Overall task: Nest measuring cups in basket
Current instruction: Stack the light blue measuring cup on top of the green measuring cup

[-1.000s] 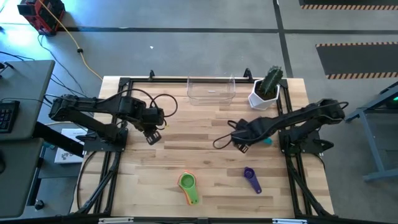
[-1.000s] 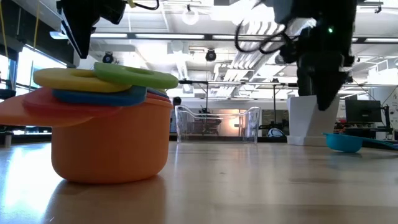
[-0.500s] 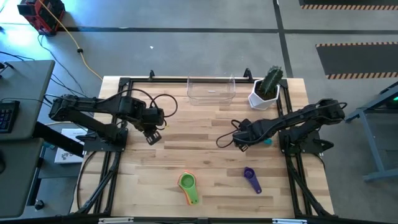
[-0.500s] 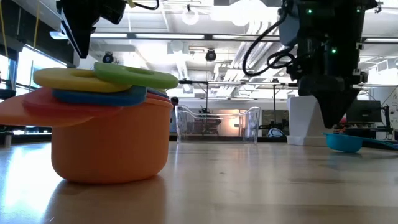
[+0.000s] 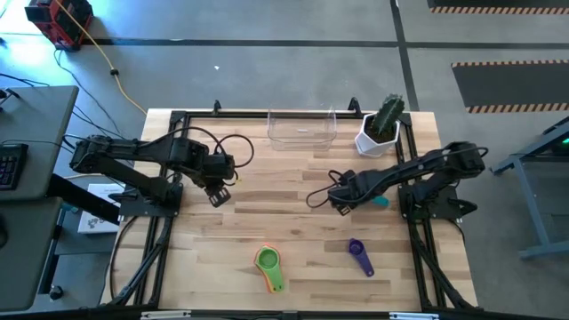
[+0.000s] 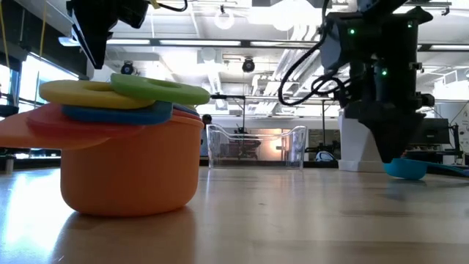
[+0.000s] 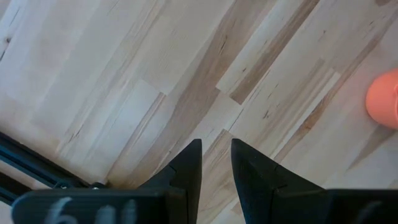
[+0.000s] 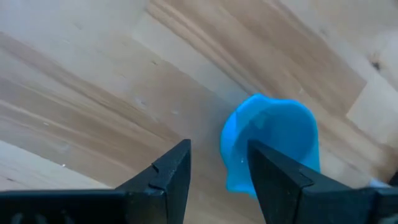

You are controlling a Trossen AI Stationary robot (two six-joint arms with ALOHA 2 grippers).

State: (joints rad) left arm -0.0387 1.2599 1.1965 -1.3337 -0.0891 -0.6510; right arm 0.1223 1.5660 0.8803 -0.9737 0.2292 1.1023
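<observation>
A teal measuring cup [image 5: 380, 202] sits upright on the table's right side. My right gripper [image 8: 217, 158] hangs open just above it [image 6: 399, 155], one finger in front of the cup [image 8: 273, 140] and the other beside it. I cannot tell whether it touches. An orange cup [image 5: 268, 264] holding several nested cups stands near the front edge, with coloured handles fanned over its rim [image 6: 124, 99]. A purple cup [image 5: 360, 256] lies to its right. The clear basket [image 5: 302, 129] stands at the far edge. My left gripper [image 7: 216, 158] hovers over bare wood at the left, open by a narrow gap.
A white pot with a green cactus [image 5: 380, 127] stands right of the basket at the far edge. Black frame rails run along the table's sides. Bare wood lies between the basket and the nested stack. A cable [image 5: 318, 197] loops beside the right arm's wrist.
My right gripper has come down toward the teal cup and drifted slightly toward the table's right, ending just over the cup. The left arm and all cups have stayed where they were.
</observation>
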